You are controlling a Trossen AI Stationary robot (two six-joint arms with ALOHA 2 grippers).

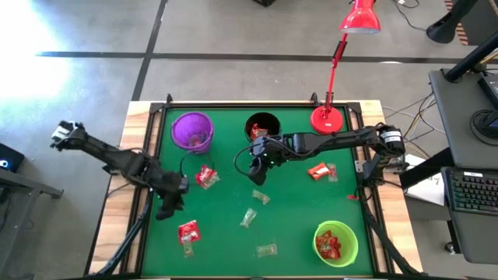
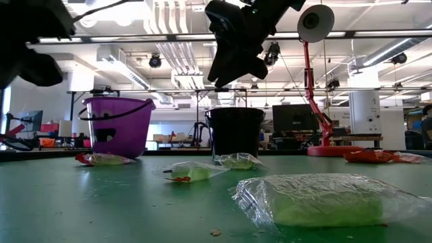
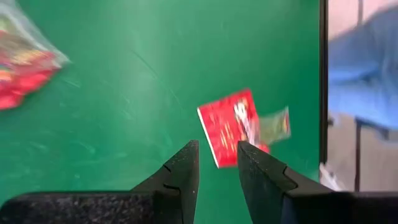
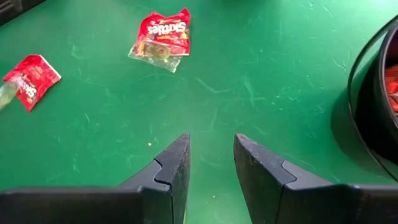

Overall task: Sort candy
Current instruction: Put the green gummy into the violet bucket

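High view: candy (image 1: 187, 232) lies near bare mat's (image 1: 226, 225) left edge, seemingly unobstructed.

Green felt-topped table (image 1: 226, 233) with wooden rim

Purple plastic cup (image 1: 191, 130) at eleven o'clock, black cup (image 1: 262, 126) at twelve, green cup (image 1: 336, 243) at five; crinkly wrapped candy (image 1: 206, 177) scattered between.

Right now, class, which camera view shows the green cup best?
The high view: the green cup shows whole from above, near the table's front right, with red candy inside. The low view and both wrist views do not show it; the low view shows only the purple cup and black cup.
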